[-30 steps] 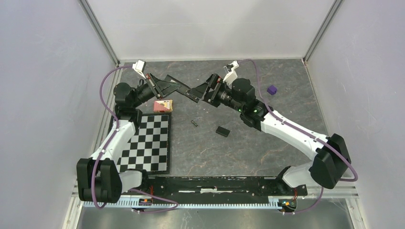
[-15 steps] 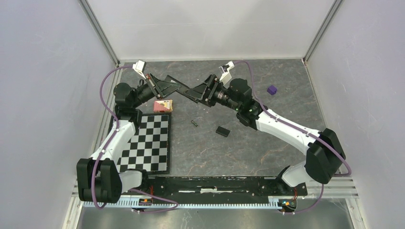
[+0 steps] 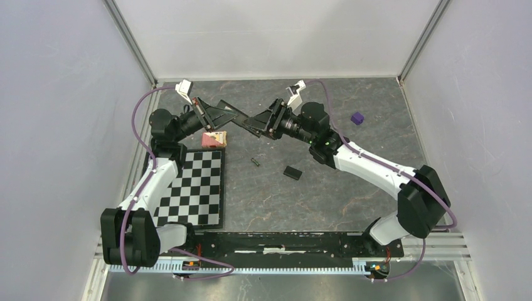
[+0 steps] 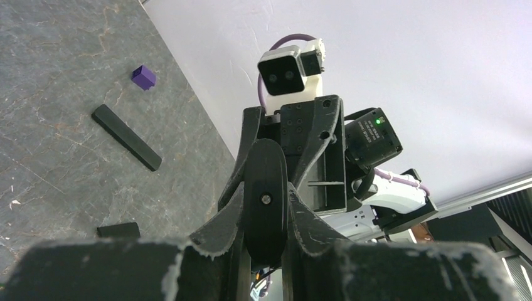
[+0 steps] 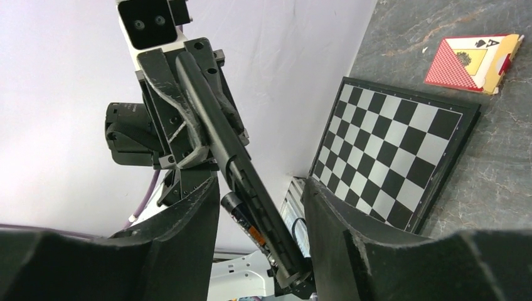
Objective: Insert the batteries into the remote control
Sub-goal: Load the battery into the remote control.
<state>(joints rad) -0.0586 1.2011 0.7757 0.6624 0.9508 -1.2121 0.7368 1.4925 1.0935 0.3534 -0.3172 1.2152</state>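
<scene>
The remote control hangs above the back of the table, with my left gripper shut on one end. In the left wrist view its end sits clamped between the fingers. My right gripper stands open around the other end, with gaps on both sides. A dark battery with an orange band lies along the remote between those fingers. Another small dark cell lies on the table. The black cover rests near it.
A second black bar remote lies on the table near a purple cube. A red card box sits by the checkerboard at the left. White walls close in the back and sides.
My right gripper has shifted slightly left along the remote's end and its jaws have narrowed around it. The left arm and the remote have stayed still.
</scene>
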